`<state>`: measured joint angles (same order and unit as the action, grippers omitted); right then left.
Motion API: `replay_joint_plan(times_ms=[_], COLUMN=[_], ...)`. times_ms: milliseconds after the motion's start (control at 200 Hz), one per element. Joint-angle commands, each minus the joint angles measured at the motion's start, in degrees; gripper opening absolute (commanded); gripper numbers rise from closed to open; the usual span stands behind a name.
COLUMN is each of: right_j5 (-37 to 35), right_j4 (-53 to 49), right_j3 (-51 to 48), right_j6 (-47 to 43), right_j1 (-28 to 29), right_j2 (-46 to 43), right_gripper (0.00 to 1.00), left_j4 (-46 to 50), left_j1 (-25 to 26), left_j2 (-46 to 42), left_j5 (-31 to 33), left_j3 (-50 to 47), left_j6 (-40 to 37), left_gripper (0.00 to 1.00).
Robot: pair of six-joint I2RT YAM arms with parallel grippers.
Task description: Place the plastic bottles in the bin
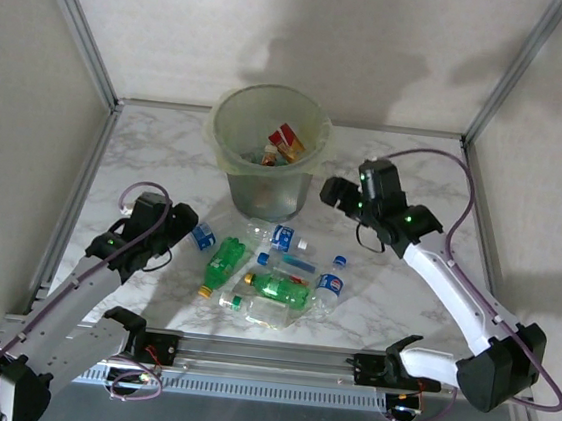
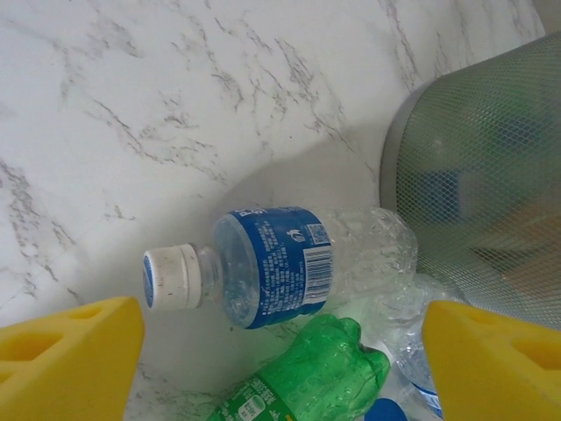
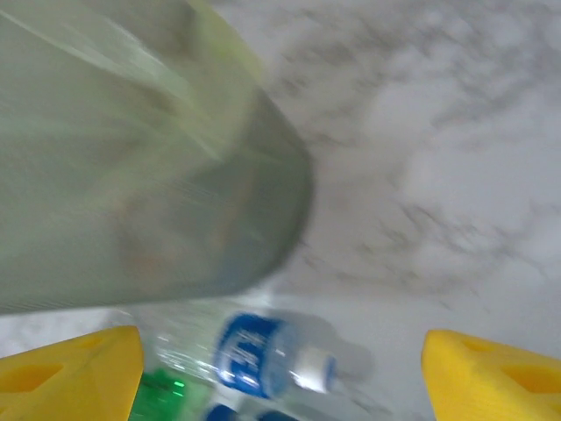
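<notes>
Plastic bottles [image 1: 276, 275]: roughly eight lie on their sides in a loose cluster on the marble table [image 1: 156, 157], between the two grippers. Overlap at the near edge keeps the count inexact. Two are green; the rest are clear, most with blue labels. Red-and-yellow packets and what looks like one small bottle lie inside the bin [image 1: 262, 197].

Bin: one, upright, pale green and translucent, with a bag liner. It stands beyond the cluster, ahead of both grippers.

Left gripper [image 2: 280, 305]: jaws spread wide, holding nothing. Directly ahead of it, in line with the gap between the yellow fingers [image 2: 70, 355], lies a blue-labelled bottle [image 2: 289, 263], white cap toward the left finger, crumpled base toward the right finger. A green bottle [image 2: 307, 373] lies nearer the gripper and appears to touch the blue-labelled one. The bin wall is ahead of the right finger.

Right gripper [image 3: 280, 338]: jaws also wide apart, empty, near the bin's right side. The wrist view is blurred: the bin wall is ahead and to the left, and one clear bottle [image 3: 263, 358] with a blue label and white cap lies under the gap between the fingers.
</notes>
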<state>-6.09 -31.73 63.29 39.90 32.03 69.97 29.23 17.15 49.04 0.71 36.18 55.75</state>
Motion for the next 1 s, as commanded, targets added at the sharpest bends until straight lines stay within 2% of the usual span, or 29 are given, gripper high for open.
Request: replay_joint_plan(times_ms=[0, 365, 666, 996], right_j5=[-3.6, -0.8, 3.1, 5.3], right_j4=[-4.4, -7.8, -4.0, 0.9], right_j3=[-4.3, -13.1, -18.4, -21.1], right_j6=[3.2, 8.4, 12.6, 13.4], right_j1=[0.2, 0.4, 3.9, 4.0], right_j2=[-3.1, -0.5, 3.2, 8.1], right_gripper=[0.83, 0.84, 0.78, 0.74], left_j4=[-2.3, -3.0, -3.7, -3.4], left_j1=[-0.4, -0.4, -0.3, -0.3], left_j2=[0.6, 0.4, -0.9, -2.2], left_j5=[-1.5, -2.6, -2.7, -2.4], left_j3=[-1.0, -2.2, -2.2, -1.2], left_j6=[0.2, 0.2, 0.2, -0.2], left_gripper=[0.81, 0.78, 0.76, 0.76])
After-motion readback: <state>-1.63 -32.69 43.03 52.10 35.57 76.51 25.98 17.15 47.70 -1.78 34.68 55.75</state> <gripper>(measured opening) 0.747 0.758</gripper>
